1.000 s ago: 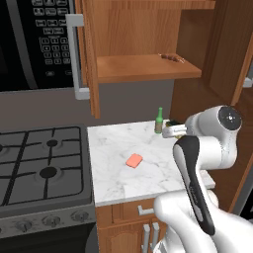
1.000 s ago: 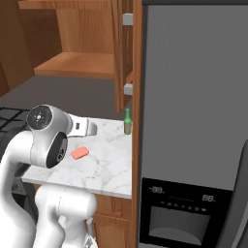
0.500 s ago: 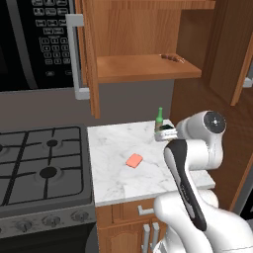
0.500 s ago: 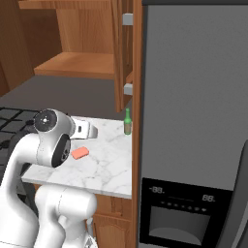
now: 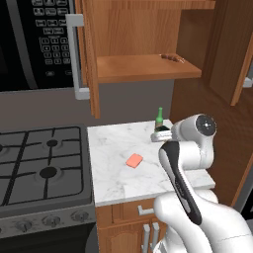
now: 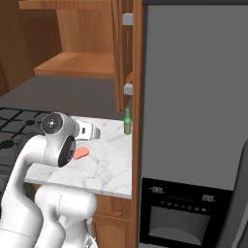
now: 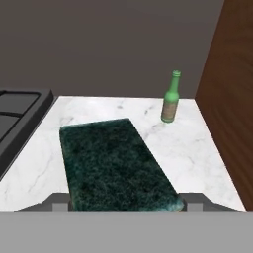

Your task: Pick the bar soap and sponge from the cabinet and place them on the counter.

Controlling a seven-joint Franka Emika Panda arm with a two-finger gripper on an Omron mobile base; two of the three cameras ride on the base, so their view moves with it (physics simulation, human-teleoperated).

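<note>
Cabinet [image 5: 143,69], the largest thing, hung open above the counter [image 5: 113,168], its wooden shelf bare of both task items and its top cut off by the frame edge. Beside the counter's left edge sat the black gas stove [image 5: 39,168], cut off at the left in the left base view. Since one second earlier the arm's large joint had dropped lower and drawn in toward the counter's right edge, while the base cameras had not shifted. The gripper [image 7: 121,206] held the sponge [image 7: 116,163] between its fingers, the jaws standing fairly wide and closed on the block's two long sides. In the hand view the sponge's dark green layer faced up, and its long axis ran away from the hand toward the rear left of the counter; the yellow layer was hidden beneath. In the right base view the sponge itself was too small and too covered by the wrist to make out. The bar soap [image 5: 134,160] lay flat near the middle of the counter, unmoved since the earlier frames, its long axis slanting toward the rear right corner. A green bottle [image 7: 170,97] stood upright at the rear right corner.
</note>
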